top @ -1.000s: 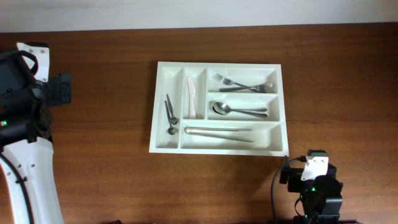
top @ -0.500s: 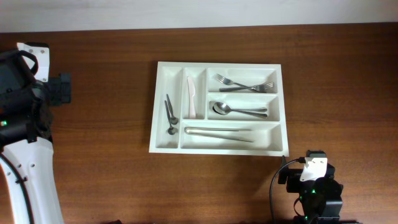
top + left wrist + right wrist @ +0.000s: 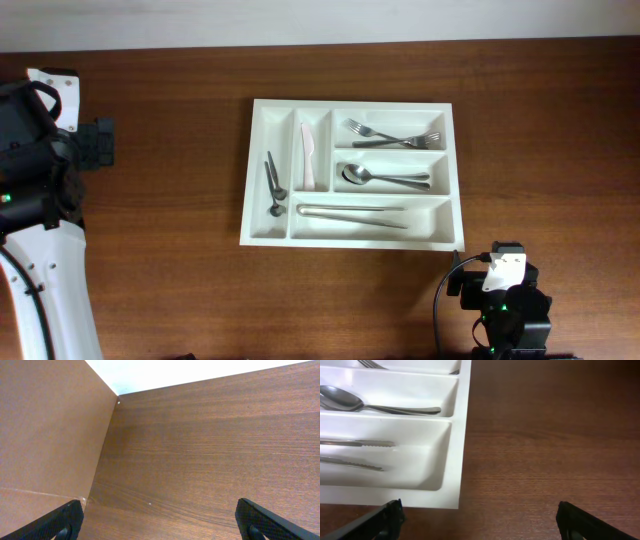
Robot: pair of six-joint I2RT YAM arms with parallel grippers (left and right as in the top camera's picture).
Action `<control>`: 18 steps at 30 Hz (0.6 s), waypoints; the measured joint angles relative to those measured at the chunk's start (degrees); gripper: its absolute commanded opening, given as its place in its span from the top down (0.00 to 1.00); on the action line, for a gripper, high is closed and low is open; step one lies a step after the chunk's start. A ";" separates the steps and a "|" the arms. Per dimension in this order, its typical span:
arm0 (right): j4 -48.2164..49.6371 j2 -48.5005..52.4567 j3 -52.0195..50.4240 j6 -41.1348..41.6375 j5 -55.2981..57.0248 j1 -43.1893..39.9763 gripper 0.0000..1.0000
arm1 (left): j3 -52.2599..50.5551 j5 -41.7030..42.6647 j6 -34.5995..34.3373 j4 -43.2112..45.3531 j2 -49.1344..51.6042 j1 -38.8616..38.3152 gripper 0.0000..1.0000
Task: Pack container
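White tray on wooden table, forks and spoons inside, left gripper spread wide — empty, right gripper spread wide — empty

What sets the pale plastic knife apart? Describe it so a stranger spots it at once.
Start at the large white rectangular plastic cutlery tray. Its second narrow upright compartment from the left holds the pale plastic knife. It is the only pale piece; every other utensil is grey metal.

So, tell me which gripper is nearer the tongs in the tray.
Right. The right gripper sits just off the container's near right corner, by the compartment holding the tongs. The left gripper is well off to the container's left, over bare table.
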 measured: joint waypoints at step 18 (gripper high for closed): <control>-0.04 -0.04 0.00 -0.02 -0.02 0.00 0.01 | -5.44 -0.02 0.00 -0.63 -15.87 -5.81 0.01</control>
